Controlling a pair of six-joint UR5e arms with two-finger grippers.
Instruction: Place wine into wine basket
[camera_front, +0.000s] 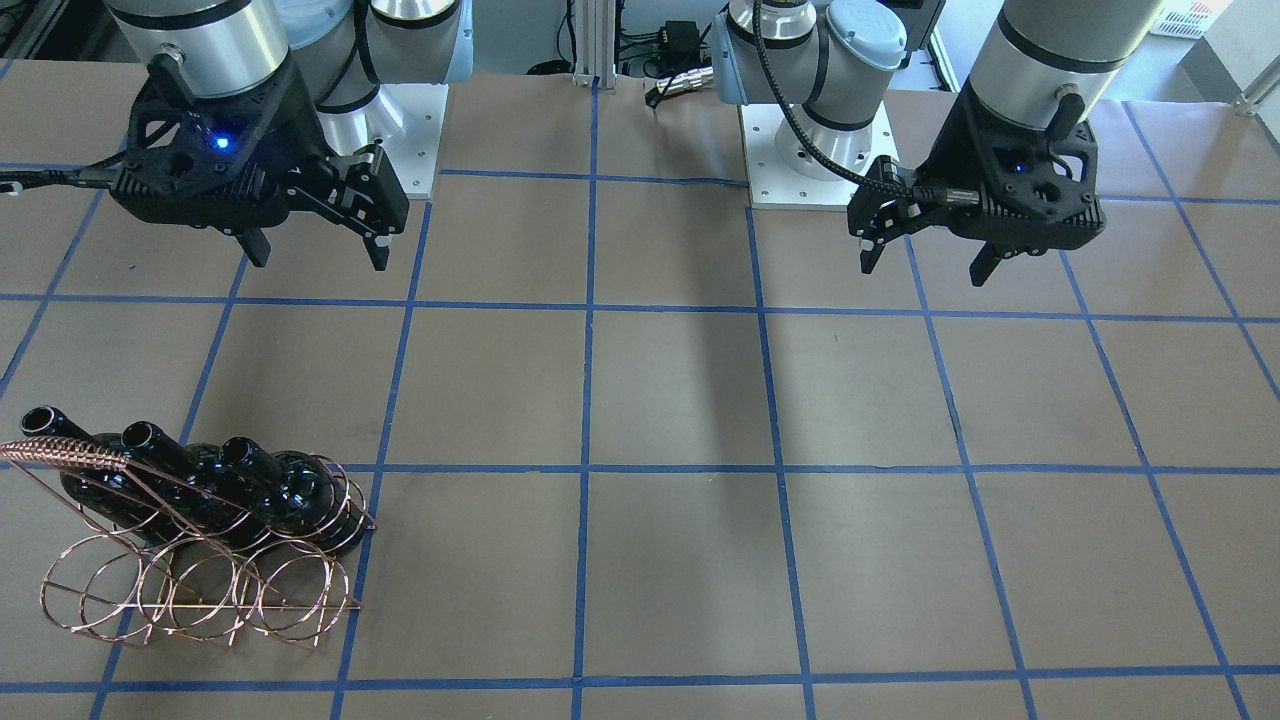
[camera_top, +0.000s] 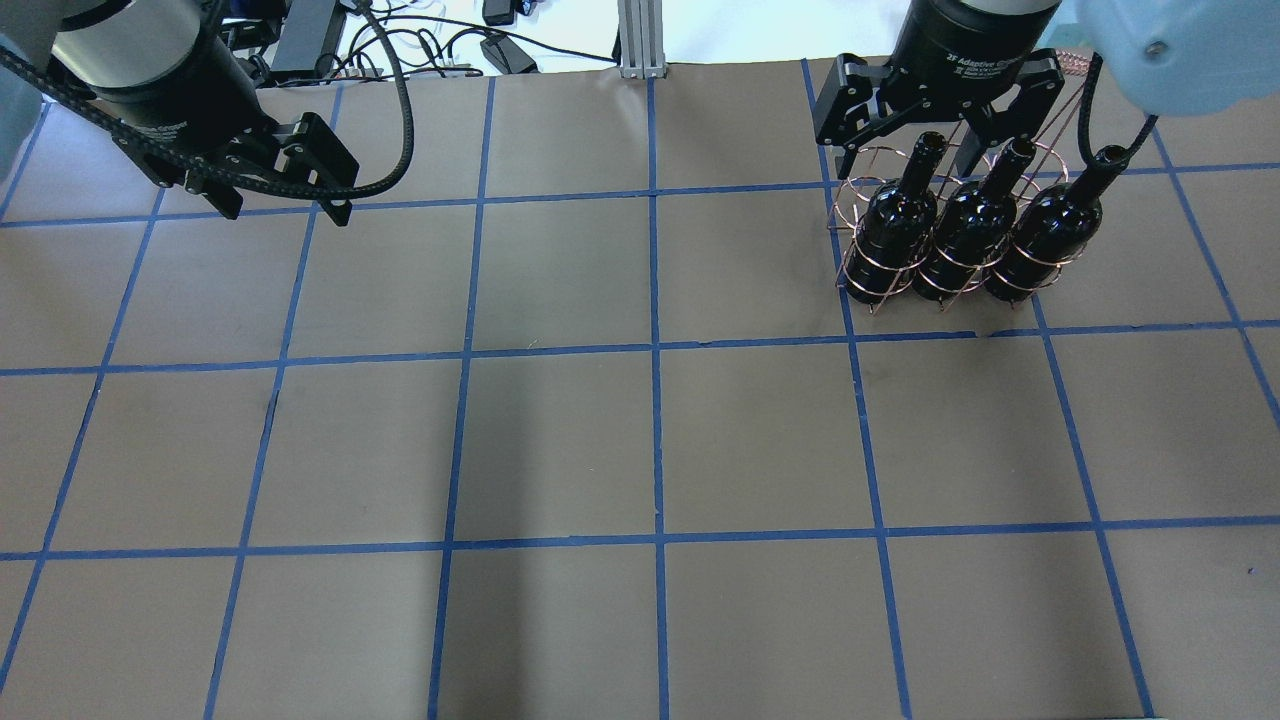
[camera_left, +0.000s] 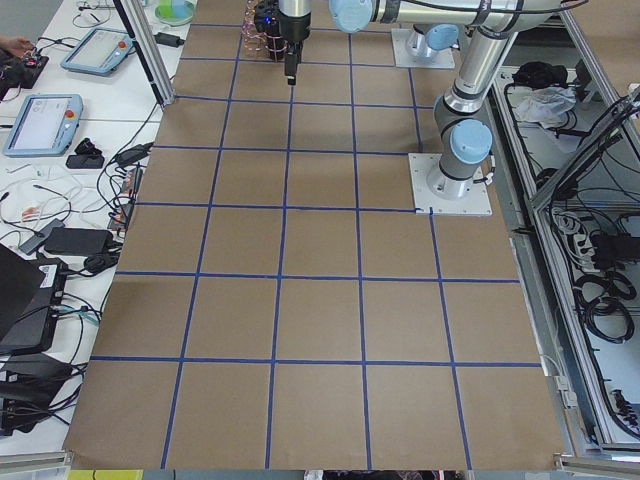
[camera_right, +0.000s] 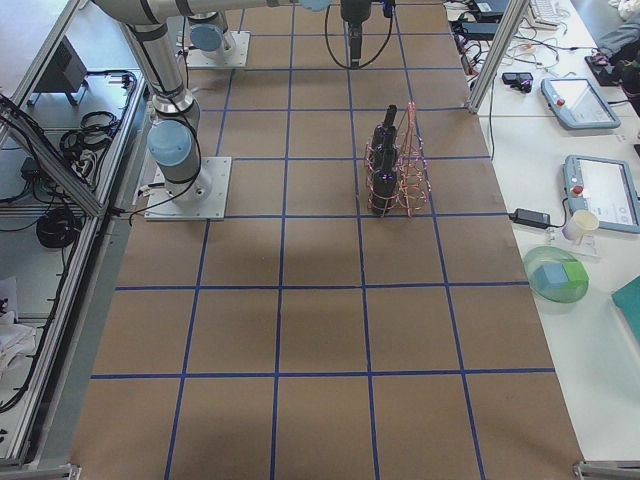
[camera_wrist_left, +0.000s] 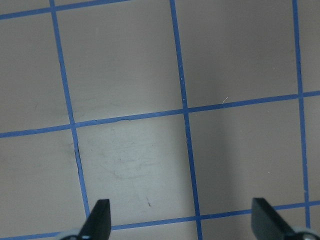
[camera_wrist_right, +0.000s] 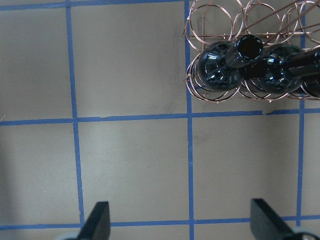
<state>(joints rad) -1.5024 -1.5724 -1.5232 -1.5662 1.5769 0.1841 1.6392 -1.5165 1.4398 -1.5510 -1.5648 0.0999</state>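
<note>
Both wide open and empty, right hand (camera_front: 318, 255) and left hand (camera_front: 925, 268); wine bottles (camera_top: 970, 235) fill wine basket (camera_front: 70, 456) at lower left, so a low right-arm pass could clip necks and tip it.

No writing reads clearly on the right gripper (camera_top: 930, 140)

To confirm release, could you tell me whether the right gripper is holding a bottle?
No; the right gripper hangs open, away from the bottles.
</note>
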